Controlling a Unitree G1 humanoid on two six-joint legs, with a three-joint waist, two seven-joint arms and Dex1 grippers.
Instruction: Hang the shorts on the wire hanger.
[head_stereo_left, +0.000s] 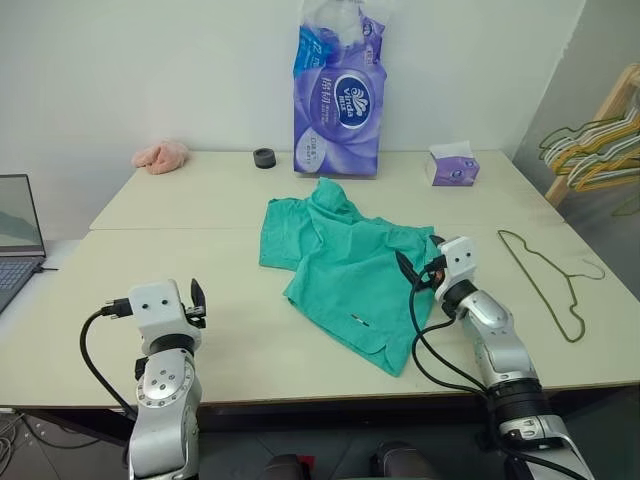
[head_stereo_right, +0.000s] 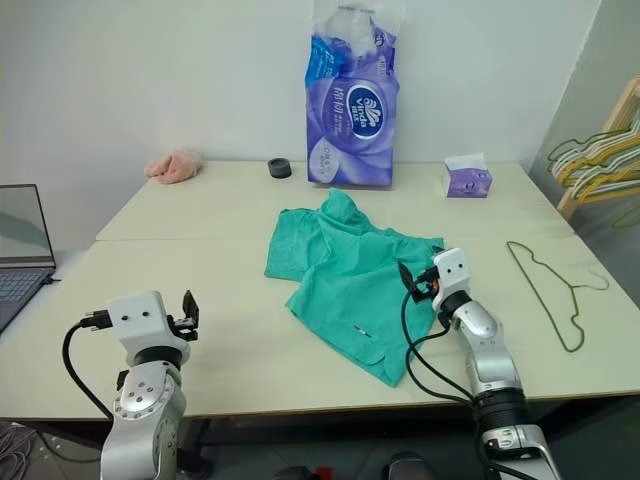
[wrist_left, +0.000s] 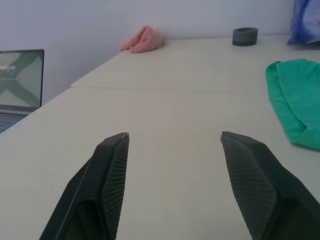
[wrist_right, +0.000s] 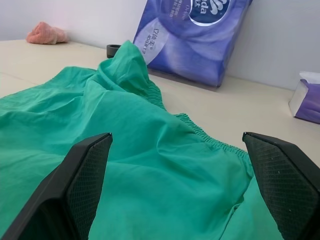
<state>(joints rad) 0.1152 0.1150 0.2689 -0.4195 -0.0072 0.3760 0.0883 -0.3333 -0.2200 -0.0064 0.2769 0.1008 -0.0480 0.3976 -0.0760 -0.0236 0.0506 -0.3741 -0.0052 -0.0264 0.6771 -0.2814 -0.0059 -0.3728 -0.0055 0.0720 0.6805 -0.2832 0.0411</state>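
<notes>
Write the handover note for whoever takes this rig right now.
Left gripper: open, holding nothing, over bare table left of the shorts.
Right gripper: jaws wide open, holding nothing, at the shorts' right edge near the waistband.
Shorts lie crumpled mid-table.
Wire hanger lies flat to their right, apart from them.
Done: nothing grasped yet.
Left: grip the shorts, fetch the hanger, hang them.

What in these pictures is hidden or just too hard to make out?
- Shorts: the right gripper covers part of their edge in the head views; whether it touches the cloth cannot be told.
- Small mark on the shorts: too small to read.
- Laptop: cut off by the picture's left edge.
- Bunched hangers: cut off at the right edge; their count is unclear.
- Wire hanger: so thin that its hook is hard to trace.
</notes>
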